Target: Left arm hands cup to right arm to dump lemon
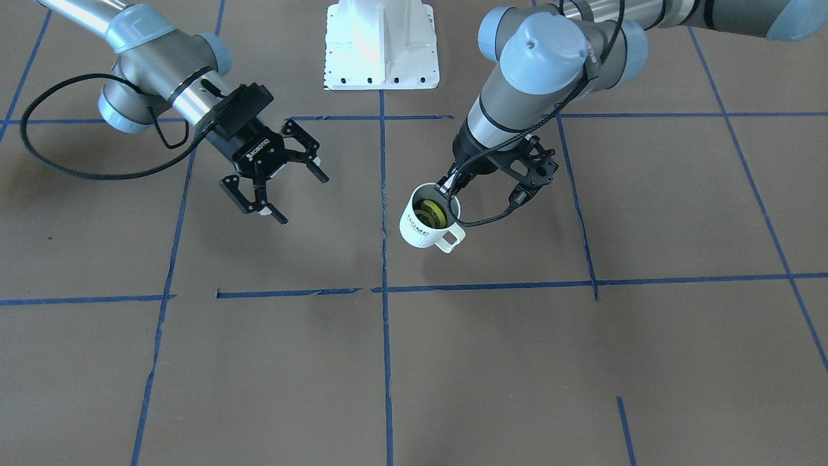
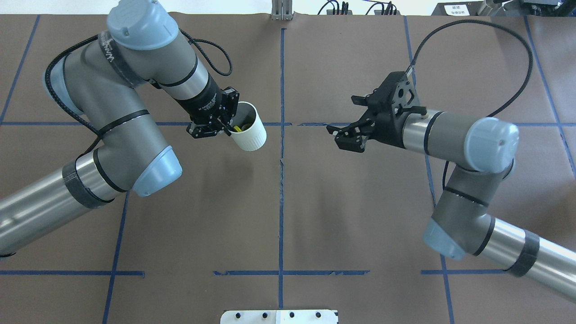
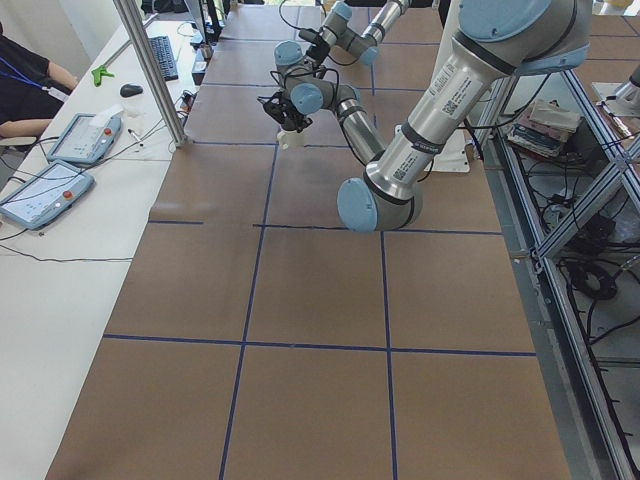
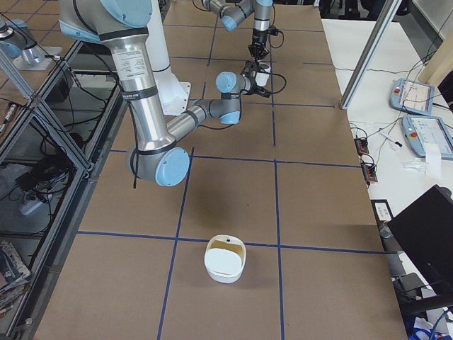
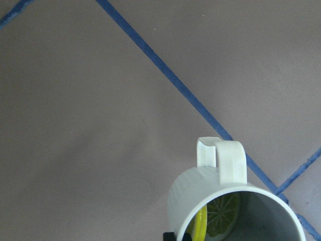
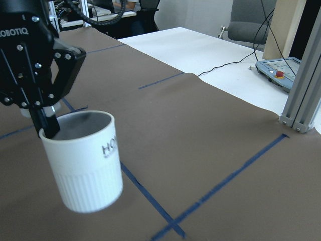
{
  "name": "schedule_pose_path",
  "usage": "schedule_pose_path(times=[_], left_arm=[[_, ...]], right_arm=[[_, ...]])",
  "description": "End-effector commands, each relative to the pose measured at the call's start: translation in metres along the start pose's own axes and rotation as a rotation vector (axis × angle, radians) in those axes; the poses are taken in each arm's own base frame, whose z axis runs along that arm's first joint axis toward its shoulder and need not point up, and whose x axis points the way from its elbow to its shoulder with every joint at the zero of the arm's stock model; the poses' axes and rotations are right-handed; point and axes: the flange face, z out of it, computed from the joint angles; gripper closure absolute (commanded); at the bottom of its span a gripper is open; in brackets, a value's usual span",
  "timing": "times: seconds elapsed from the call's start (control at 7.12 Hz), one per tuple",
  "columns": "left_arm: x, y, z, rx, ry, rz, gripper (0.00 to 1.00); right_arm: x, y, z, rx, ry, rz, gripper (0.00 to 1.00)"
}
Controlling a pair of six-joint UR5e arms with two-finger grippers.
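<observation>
The white ribbed cup [image 1: 424, 228] hangs slightly tilted above the brown table, with its handle [image 1: 451, 239] towards the operators' side. My left gripper [image 1: 451, 188] is shut on the cup's rim, one finger [image 6: 47, 123] inside it. A yellow-green lemon [image 1: 431, 212] piece lies inside the cup [image 5: 200, 201] and shows in the left wrist view as the lemon [image 5: 223, 215]. My right gripper [image 1: 302, 199] is open and empty. It points at the cup [image 2: 249, 129] from across the centre line, a clear gap away. The right wrist view shows the cup [image 6: 86, 168] and its dark lettering.
A white bowl-like container [image 4: 225, 261] stands on the table near the robot's right end. The white robot base [image 1: 381, 45] is between the arms. A metal post [image 3: 150, 70], pendants [image 3: 45, 190] and a seated person [image 3: 20, 85] are on the operators' side.
</observation>
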Motion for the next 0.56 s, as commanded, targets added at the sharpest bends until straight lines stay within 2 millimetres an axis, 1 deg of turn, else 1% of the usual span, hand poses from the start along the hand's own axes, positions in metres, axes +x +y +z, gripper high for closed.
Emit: schedule_pose_path(times=[0.0, 0.14, 0.28, 0.42], left_arm=[[0.01, 0.031, -0.001, -0.03, 0.011, -0.033, 1.0], [0.013, 0.04, -0.004, -0.039, 0.018, -0.038, 1.0], [0.012, 0.045, -0.009, -0.047, 0.026, -0.034, 1.0], [0.012, 0.049, -0.014, -0.054, 0.031, -0.032, 1.0]], right_arm=[[-0.085, 0.017, 0.008, 0.102, 0.032, 0.038, 0.01], [-0.094, 0.022, 0.008, 0.098, 0.023, 0.034, 0.01], [-0.099, 0.026, 0.008, 0.089, 0.017, 0.029, 0.01], [-0.098, 0.029, 0.011, 0.083, 0.02, 0.026, 0.01]])
